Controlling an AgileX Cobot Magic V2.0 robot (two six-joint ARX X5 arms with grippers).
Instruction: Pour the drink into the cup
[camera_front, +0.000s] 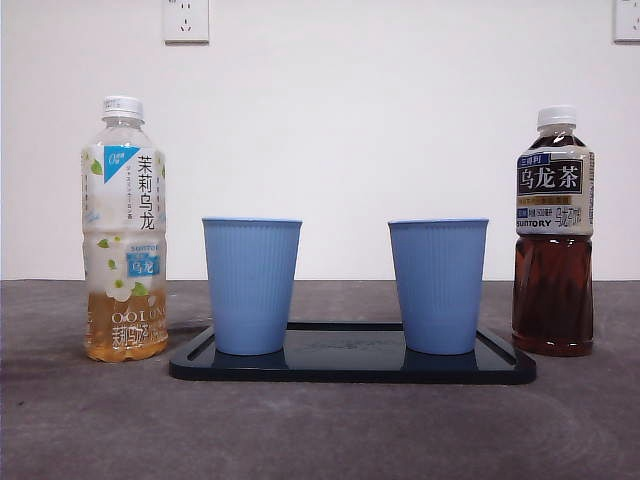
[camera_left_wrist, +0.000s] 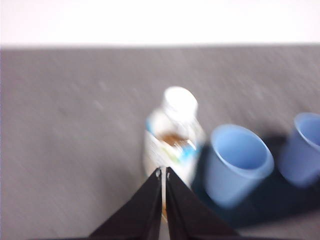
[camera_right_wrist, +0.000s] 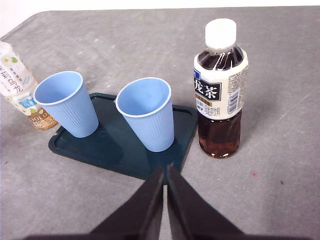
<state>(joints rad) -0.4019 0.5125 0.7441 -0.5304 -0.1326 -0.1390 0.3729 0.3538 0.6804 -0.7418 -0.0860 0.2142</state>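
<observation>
Two blue ribbed cups stand upright on a dark tray (camera_front: 350, 368): one on its left (camera_front: 251, 285), one on its right (camera_front: 438, 285). A pale jasmine oolong bottle (camera_front: 124, 230), capped and low on tea, stands left of the tray. A dark oolong bottle (camera_front: 553, 232), capped and nearly full, stands right of it. Neither arm shows in the front view. My left gripper (camera_left_wrist: 163, 172) is shut and empty, above and short of the pale bottle (camera_left_wrist: 172, 135); that view is blurred. My right gripper (camera_right_wrist: 165, 170) is shut and empty, short of the tray (camera_right_wrist: 120, 145), with the dark bottle (camera_right_wrist: 220, 90) beside it.
The grey table (camera_front: 320, 430) runs to a white wall with two sockets (camera_front: 186, 20). Open tabletop lies in front of the tray and beyond both bottles.
</observation>
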